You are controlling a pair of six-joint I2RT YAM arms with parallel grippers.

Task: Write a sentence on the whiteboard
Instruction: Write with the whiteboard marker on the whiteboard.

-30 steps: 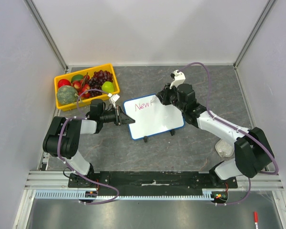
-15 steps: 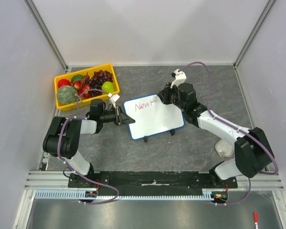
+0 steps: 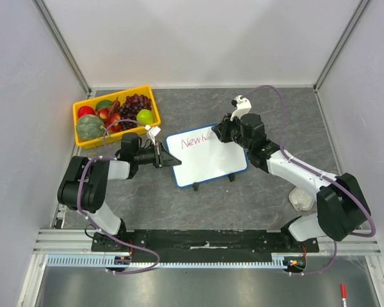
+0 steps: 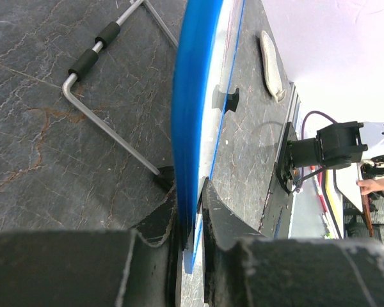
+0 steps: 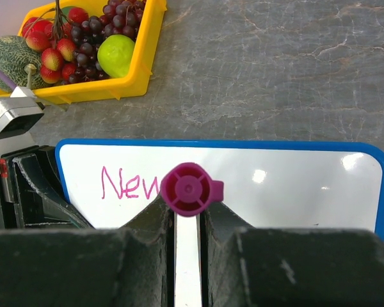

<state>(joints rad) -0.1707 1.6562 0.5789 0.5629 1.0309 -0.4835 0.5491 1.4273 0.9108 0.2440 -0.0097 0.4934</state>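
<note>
While the left end effector [image 3: 169, 160] pinches the whiteboard [image 3: 211, 165] upright at mid-table [image 3: 256, 198], the right end effector [image 5: 187, 214], clamped on the marker [image 5: 187, 190], has edged rightward; the sentence [image 5: 129, 184] reads "New" and a partly drawn next letter, probably barely begun.

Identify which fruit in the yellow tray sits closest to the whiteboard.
The light green apple, in the tray corner nearest the whiteboard; the grapes, strawberries and melon sit farther back.

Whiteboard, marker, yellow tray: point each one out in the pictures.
whiteboard [image 3: 208, 163], top external view, on the bare white writing face.
marker [image 5: 189, 190], right wrist view, on its round magenta end cap.
yellow tray [image 5: 147, 48], right wrist view, on its right side wall.
</note>
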